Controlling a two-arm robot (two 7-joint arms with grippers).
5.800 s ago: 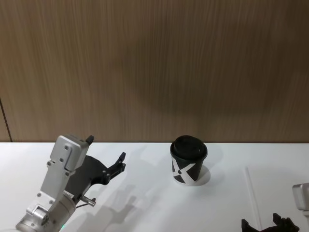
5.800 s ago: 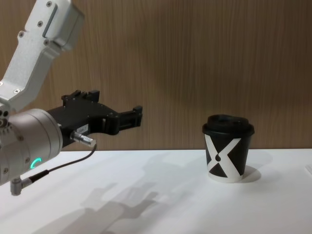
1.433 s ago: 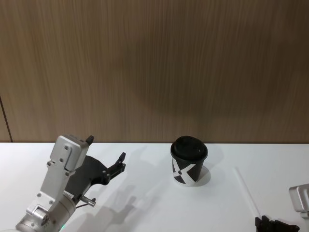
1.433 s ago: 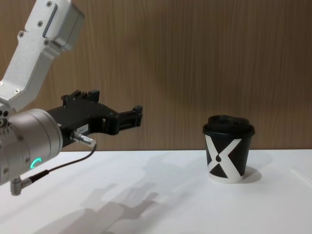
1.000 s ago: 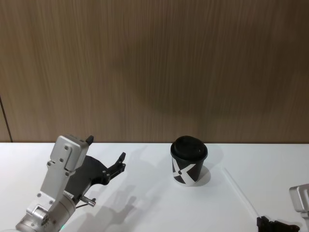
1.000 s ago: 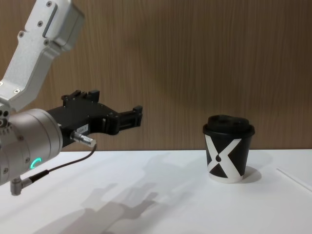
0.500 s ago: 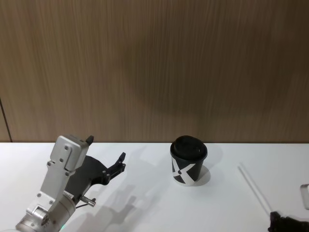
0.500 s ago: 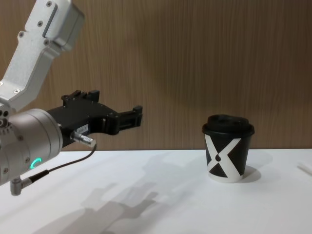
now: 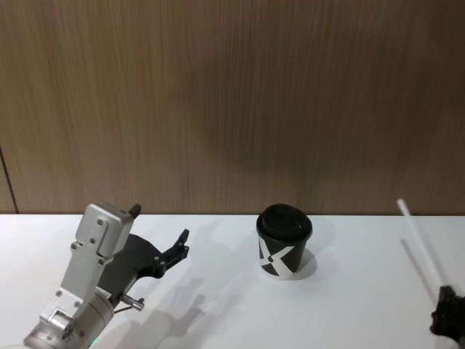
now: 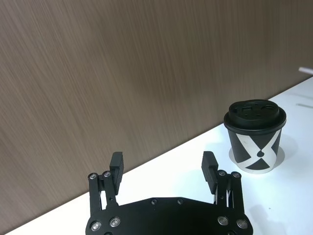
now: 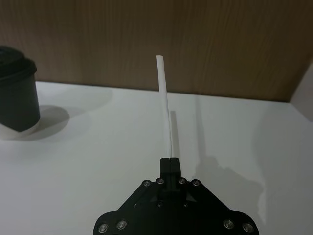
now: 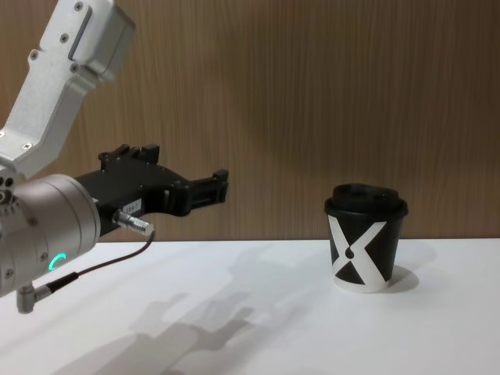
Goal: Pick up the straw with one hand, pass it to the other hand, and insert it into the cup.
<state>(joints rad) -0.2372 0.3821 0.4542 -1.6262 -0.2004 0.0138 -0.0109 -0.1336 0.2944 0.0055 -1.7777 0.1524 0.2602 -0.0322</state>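
Right of the small black paper cup with the big white X and domed lid (image 11: 17,93), and nearer the robot, the right claw (image 11: 169,161) is pinched together on the low end of the thin, straight white straw (image 11: 165,105), which slants up clear of the white table (image 11: 73,166). Left of the cup, the left claw (image 10: 163,161) hovers with its fingers spread wide. The straw looks feather-light, smooth and easily kinked, and likely to swing from an end grip, so the receiving hold is best taken gently near its middle.
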